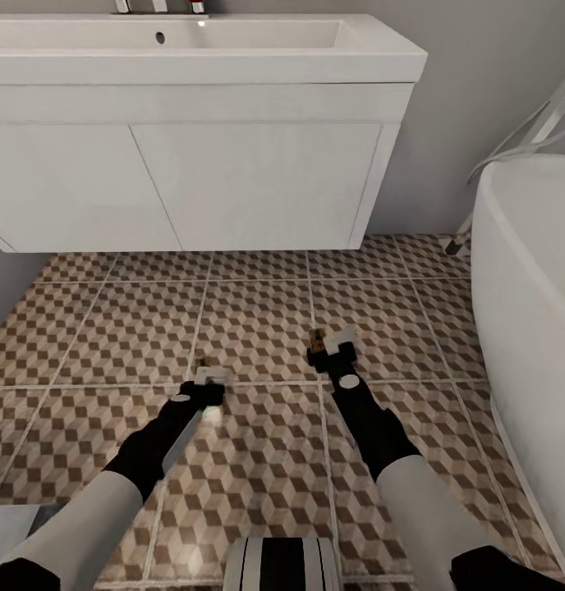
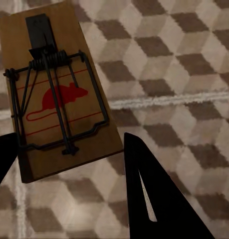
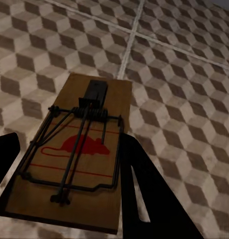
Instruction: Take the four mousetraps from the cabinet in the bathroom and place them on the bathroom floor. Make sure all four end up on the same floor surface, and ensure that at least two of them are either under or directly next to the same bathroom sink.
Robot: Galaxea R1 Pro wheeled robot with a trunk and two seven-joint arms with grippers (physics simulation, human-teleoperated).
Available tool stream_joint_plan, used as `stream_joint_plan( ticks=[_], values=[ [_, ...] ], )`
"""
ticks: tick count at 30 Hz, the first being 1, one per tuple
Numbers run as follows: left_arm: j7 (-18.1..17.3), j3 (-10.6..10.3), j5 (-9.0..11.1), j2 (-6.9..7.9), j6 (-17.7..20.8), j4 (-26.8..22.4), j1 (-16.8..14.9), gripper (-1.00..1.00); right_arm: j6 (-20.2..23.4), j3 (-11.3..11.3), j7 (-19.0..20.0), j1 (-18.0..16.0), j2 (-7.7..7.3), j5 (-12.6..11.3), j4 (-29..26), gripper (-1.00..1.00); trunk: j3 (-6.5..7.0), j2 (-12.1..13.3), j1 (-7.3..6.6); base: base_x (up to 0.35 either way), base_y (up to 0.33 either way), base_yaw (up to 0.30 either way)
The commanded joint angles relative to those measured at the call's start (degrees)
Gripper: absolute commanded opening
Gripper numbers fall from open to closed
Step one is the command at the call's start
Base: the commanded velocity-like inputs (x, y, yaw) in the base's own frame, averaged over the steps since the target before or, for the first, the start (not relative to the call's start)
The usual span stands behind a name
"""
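Two mousetraps are in hand. My left gripper (image 1: pixel 207 379) hangs low over the bathroom floor (image 1: pixel 258 316) near a grout line, in front of the sink (image 1: pixel 381 57). It is shut on a tan mousetrap (image 2: pixel 59 94) with a red mouse print, and its fingers press both long edges. In the head view this mousetrap (image 1: pixel 203 362) is a small brown tip. A tile to the right, my right gripper (image 1: pixel 328 349) is shut on a second mousetrap (image 3: pixel 79 154), whose tip (image 1: pixel 318 337) pokes forward. Both traps lie flat, close above the tiles. The cabinet is in view.
The boxy white drawer unit (image 1: pixel 258 180) under the basin hangs above the floor, leaving a gap beneath it. A white bathtub (image 1: pixel 529 271) fills the right side. A grey wall (image 1: pixel 471 107) stands behind. Patterned tiles stretch between the unit and my arms.
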Motion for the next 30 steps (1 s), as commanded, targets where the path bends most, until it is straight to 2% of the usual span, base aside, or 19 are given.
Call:
stream_joint_plan(
  ticks=[1,3,4,8,10,14,19,21,24,27,30],
  values=[
    [0.41,-0.20,0.44,0.07,1.69,0.20,-0.91,-1.00,0.47,0.15,-0.25,-1.05,-0.01,0.47,0.83,-1.00,-0.05,-0.01,0.00,0.000,0.000,0.000],
    [0.01,0.13,0.44,0.04,6.69,2.04,-4.50,-1.00,0.49,0.15,-0.25,-4.40,0.00,0.41,3.98,-1.00,-0.05,-0.01,0.00,0.000,0.000,0.000],
    [-0.09,0.25,0.44,-0.02,8.04,3.13,-6.17,-1.00,0.50,0.15,-0.26,-5.79,0.03,0.37,5.46,-1.00,-0.05,-0.01,0.00,0.000,0.000,0.000],
    [-0.22,0.34,0.39,-0.76,9.28,5.29,-8.81,-1.00,0.22,0.15,-0.24,-8.25,0.10,0.23,7.81,-1.00,-0.05,-0.01,0.00,0.000,0.000,0.000],
    [-0.25,0.28,0.37,-0.94,7.90,5.74,-9.28,-1.00,-0.47,0.23,-0.21,-8.70,0.11,0.14,8.11,-1.00,-0.05,-0.01,0.00,0.000,0.000,0.000],
    [-0.34,-0.04,0.36,-0.46,1.18,4.16,-9.68,-1.00,-5.30,0.40,-0.13,-9.09,0.07,0.03,8.31,-1.00,-0.05,-0.01,0.00,0.000,0.000,0.000],
    [-0.55,-0.35,0.37,0.56,-0.95,-1.57,-9.58,-1.00,-8.89,0.48,0.14,-9.05,0.07,-0.05,8.40,-1.00,-0.05,-0.01,0.00,0.000,0.000,0.000],
    [-1.67,-0.39,0.36,0.91,-1.18,-3.95,-9.43,-1.00,-9.37,0.49,0.77,-9.00,0.04,-0.05,8.43,-1.00,-0.05,-0.01,0.00,0.000,0.000,0.000],
    [-6.98,-0.46,0.36,2.50,-1.38,-8.36,-8.61,-1.00,-10.49,0.50,2.53,-8.88,-0.07,-0.01,8.43,-1.00,-0.05,-0.01,0.00,0.000,0.000,0.000],
    [-10.41,-0.50,0.34,3.77,-1.47,-9.67,-6.94,-1.00,-12.12,0.44,3.50,-8.73,-0.15,0.00,8.43,-1.00,-0.05,-0.01,0.00,0.000,0.000,0.000],
    [-11.53,-0.49,0.30,4.17,-1.52,-8.78,-6.06,-1.00,-13.00,0.42,3.79,-8.67,-0.20,0.00,8.49,-1.00,-0.05,-0.01,0.00,0.000,0.000,0.000]
  ],
)
